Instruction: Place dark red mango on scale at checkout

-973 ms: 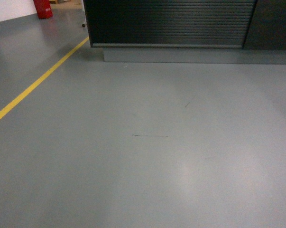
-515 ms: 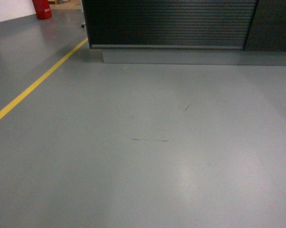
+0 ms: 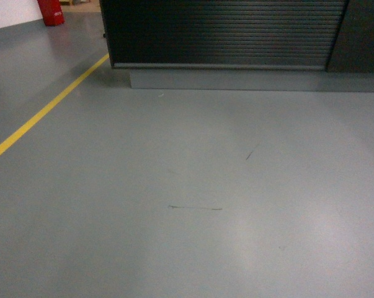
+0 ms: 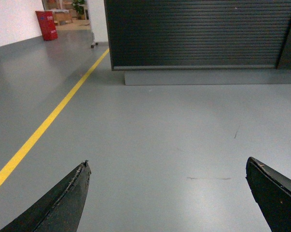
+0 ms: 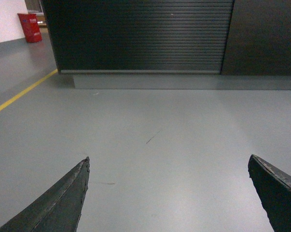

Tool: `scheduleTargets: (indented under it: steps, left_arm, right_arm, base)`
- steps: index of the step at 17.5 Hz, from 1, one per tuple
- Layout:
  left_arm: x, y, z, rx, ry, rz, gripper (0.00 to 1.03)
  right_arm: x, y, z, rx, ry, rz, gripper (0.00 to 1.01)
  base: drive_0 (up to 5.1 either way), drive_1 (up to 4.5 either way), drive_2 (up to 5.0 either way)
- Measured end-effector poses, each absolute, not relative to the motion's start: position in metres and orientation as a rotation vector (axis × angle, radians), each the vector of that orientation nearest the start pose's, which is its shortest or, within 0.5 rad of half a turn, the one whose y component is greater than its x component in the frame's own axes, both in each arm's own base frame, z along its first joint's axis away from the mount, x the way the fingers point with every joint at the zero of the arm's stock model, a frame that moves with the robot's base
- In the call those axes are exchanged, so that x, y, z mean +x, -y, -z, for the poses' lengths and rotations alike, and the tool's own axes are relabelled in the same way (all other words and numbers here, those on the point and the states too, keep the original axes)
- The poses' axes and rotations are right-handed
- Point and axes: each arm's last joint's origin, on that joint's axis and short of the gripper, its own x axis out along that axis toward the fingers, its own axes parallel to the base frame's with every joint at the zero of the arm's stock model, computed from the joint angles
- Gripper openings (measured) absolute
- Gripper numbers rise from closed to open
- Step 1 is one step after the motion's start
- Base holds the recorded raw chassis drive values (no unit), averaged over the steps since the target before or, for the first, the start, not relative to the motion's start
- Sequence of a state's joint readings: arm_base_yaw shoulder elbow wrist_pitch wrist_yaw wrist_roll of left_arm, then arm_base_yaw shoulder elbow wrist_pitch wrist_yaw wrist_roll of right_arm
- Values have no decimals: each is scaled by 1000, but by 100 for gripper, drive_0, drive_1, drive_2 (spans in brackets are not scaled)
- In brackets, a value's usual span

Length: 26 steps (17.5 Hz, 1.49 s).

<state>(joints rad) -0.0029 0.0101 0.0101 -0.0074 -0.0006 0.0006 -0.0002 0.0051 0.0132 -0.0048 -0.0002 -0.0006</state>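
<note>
Both hands are empty: left hand point(image 4: 167, 198) and right hand point(image 5: 168, 193) each have fingers spread wide over bare grey floor point(image 3: 193, 186). There's a yellow line point(image 3: 44, 112) running off toward 10 o'clock. The checkout bench point(image 3: 224, 34) sits at 12, ribbed front only; I can't see its top. No dark red mango or scale in any view, so basically nothing's done yet.
</note>
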Motion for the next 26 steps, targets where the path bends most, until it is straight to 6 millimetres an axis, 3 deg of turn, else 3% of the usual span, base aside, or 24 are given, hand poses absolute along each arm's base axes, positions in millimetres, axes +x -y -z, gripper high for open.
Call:
scheduleTargets:
  steps: [26]
  left_arm:
    - [98, 0, -166, 1, -3, 2, 98]
  right_arm:
    - [97, 0, -167, -1, 6, 0, 98]
  base:
    - [6, 434, -423]
